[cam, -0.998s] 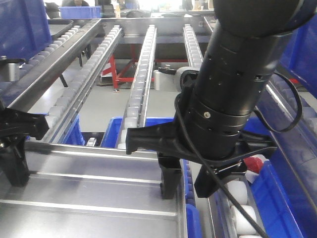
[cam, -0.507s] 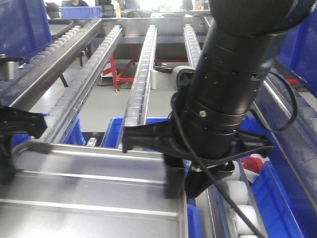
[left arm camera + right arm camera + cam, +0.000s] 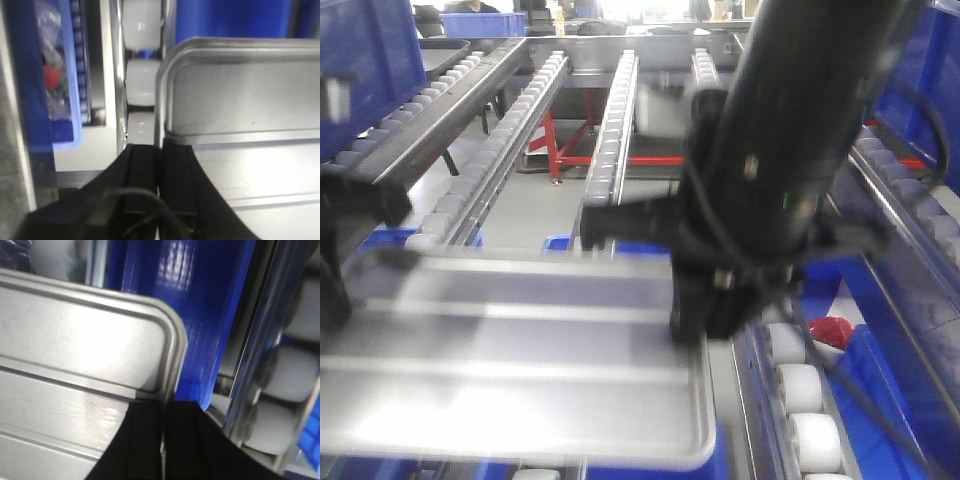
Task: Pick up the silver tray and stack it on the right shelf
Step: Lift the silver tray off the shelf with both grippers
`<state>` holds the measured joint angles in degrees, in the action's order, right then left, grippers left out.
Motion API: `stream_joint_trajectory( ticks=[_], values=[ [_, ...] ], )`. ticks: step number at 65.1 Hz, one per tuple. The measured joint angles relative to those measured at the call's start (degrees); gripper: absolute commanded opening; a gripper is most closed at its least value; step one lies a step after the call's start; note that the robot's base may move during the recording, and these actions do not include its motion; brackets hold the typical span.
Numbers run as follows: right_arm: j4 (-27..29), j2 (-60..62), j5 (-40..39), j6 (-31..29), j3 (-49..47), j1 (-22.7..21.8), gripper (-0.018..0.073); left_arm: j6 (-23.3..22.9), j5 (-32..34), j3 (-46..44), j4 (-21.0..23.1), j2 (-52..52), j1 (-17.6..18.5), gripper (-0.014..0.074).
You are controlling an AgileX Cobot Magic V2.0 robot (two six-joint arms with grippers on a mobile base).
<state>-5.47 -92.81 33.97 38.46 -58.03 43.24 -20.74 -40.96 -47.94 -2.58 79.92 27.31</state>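
The silver tray is held level in the air, blurred by motion, its two long ridges showing. My left gripper is shut on the tray's left rim; in the left wrist view the gripper pinches the rim beside a rounded corner of the tray. My right gripper is shut on the right rim. The right wrist view shows this gripper clamped just below the tray's corner. The right shelf stretches ahead, with its rails of white rollers running away beyond the tray.
Blue bins lie below and to the right of the tray. Large white rollers run along the rail by my right arm. A second roller rack and a blue crate stand at the left. A red frame stands below the rails.
The tray has risen, held by both grippers; its near edge now shows above the blue bin. Both arms moved up with it.
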Motion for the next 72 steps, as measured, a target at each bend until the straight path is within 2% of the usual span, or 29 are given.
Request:
stream_joint_trajectory(
  ticks=[17,23,27,35,48,53,59,72],
  values=[
    [-5.27,7.61,7.16,0.1,-3.79,0.0,0.0058,-0.47,-3.27,-2.39,2.58,-10.27,0.31,-0.0093],
    [-5.4,10.45,9.71,0.1,-3.92,0.0,0.0058,-0.47,-5.49,-3.95,3.16,-12.5,1.81,-0.0093],
    [-5.48,12.86,12.05,0.1,-3.92,0.0,0.0058,-1.57,-7.88,-5.97,3.05,-13.56,4.2,-0.0093],
    [-6.16,17.37,15.99,0.1,-3.92,0.0,0.0058,-5.3,-10.31,-8.63,0.38,-14.14,9.59,-0.0093],
    [-6.25,23.13,20.86,-0.12,-3.11,0.0,0.0058,-14.45,-11.99,-9.52,-5.65,-14.14,18.18,-0.0093],
    [-6.25,24.94,21.57,-0.12,-1.69,0.0,0.0058,-16.19,-12.09,-9.54,-7.41,-14.14,20.65,-0.0093],
    [-6.25,26.13,21.45,-0.12,0.03,0.11,0.0058,-18.2,-12.09,-9.54,-9.24,-13.79,22.36,-0.0093],
    [-6.25,26.35,21.08,-0.02,0.85,0.11,0.0058,-19.3,-12.14,-9.54,-10.39,-11.79,22.75,-0.0093]
  ],
)
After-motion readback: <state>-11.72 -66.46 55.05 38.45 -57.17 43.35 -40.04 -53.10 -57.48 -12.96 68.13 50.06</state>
